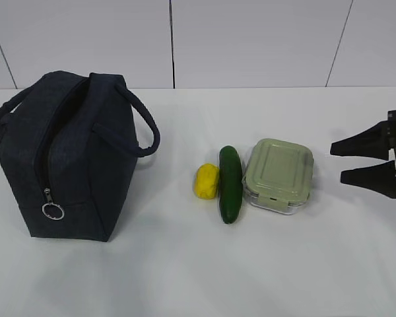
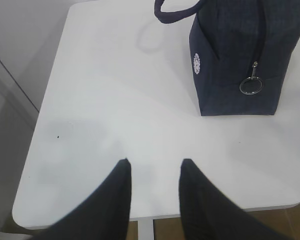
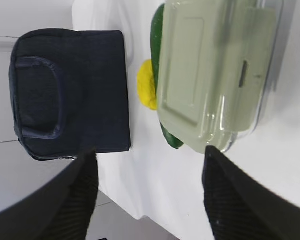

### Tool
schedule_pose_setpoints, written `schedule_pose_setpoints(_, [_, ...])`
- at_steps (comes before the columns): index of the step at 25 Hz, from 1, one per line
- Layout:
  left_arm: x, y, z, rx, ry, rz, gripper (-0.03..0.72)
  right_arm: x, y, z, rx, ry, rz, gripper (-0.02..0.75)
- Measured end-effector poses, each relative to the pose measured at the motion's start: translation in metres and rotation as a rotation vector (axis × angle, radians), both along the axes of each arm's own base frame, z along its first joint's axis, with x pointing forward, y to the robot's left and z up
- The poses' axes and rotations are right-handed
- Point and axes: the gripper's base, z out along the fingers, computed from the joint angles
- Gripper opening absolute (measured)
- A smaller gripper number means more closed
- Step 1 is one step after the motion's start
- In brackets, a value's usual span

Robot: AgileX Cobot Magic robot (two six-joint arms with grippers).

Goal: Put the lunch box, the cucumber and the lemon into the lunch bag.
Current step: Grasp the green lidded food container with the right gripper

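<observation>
Lunch bag (image 2: 240, 55) — round white logo (image 2: 196, 63)

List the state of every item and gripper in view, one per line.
lunch bag: upright, zipper open
lunch box: lid on, flat on table
cucumber: lying loose on table
lemon: loose beside cucumber
left gripper: fingers apart, empty
right gripper: open, empty

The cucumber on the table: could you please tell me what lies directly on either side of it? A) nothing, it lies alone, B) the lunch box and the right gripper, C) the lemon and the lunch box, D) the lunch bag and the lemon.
C: in the exterior view the cucumber lies between the lemon on its left and the lunch box on its right, while the lunch bag stands well apart.
</observation>
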Motion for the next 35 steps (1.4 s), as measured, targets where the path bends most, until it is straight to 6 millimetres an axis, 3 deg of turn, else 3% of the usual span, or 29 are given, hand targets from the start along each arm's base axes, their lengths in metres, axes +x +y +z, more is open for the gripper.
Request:
schedule_pose_setpoints(20, [0.0, 0.0, 0.0, 0.0, 0.0, 0.0, 0.235, 0.012, -0.007, -0.003, -0.039, -0.014, -0.057, 0.489])
schedule_pose_setpoints(24, [0.0, 0.0, 0.0, 0.0, 0.0, 0.0, 0.235, 0.018, -0.008, -0.004, -0.024, -0.019, -0.044, 0.54])
schedule_pose_setpoints(35, [0.0, 0.0, 0.0, 0.0, 0.0, 0.0, 0.235, 0.026, -0.009, -0.052, 0.044, 0.058, -0.035, 0.584])
